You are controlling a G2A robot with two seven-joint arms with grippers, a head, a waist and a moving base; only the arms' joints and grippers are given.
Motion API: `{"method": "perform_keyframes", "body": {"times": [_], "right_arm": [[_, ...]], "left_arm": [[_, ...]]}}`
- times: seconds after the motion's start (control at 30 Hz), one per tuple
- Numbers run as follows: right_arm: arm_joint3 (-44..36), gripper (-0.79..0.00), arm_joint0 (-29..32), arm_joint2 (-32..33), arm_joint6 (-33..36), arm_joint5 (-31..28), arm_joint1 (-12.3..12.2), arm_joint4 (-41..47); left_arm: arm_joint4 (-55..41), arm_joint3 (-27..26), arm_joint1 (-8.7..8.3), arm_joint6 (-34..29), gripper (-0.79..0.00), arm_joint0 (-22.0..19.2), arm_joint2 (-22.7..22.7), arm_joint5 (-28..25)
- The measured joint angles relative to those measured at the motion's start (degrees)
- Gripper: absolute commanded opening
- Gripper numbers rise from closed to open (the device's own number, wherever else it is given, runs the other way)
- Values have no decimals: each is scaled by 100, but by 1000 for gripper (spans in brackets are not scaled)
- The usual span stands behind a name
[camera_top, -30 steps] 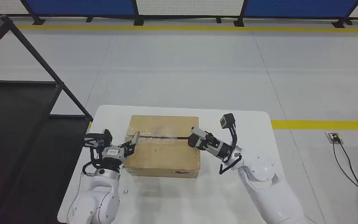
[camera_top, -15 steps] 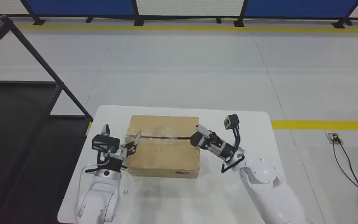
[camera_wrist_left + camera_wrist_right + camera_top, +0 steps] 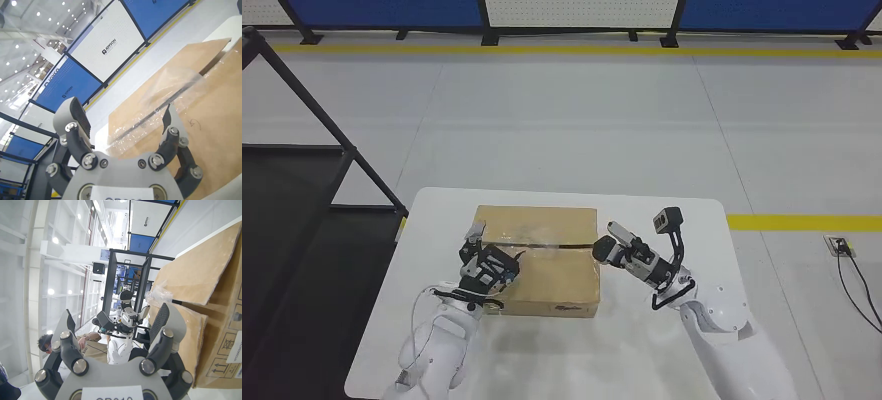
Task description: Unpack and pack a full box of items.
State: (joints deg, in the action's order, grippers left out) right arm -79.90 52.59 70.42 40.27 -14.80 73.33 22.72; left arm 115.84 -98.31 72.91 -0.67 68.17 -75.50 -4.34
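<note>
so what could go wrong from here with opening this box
1. The loose clear tape lies crumpled on the box right by the open left tool; it may stick to that tool instead of peeling off.
2. Tape seems to bridge the flaps, so if the open right tool lifts the raised flap, the box could drag on the table.

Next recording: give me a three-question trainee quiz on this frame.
1. True or false: the cardboard box stands with its top flaps folded wide open.
2. What runs along the box's top seam? A clear tape, B string, C metal strap.
3. Fill in: the left end effector and right end effector both have jaws that are ____.
Key: 1 false; 2 A; 3 open.
</note>
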Motion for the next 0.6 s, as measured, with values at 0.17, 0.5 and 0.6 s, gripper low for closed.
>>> {"method": "perform_keyframes", "body": {"times": [0.17, 0.5, 0.6], "right_arm": [[-16, 0, 22, 8, -30, 23, -2, 5], [9, 0, 8, 11, -57, 58, 0, 20], [22, 0, 23, 27, -59, 35, -1, 41]], "left_arm": [[110, 140, 31, -22, 0, -111, 127, 228], [386, 575, 101, -105, 0, -463, 421, 406], [462, 699, 135, -202, 0, -582, 546, 500]]}}
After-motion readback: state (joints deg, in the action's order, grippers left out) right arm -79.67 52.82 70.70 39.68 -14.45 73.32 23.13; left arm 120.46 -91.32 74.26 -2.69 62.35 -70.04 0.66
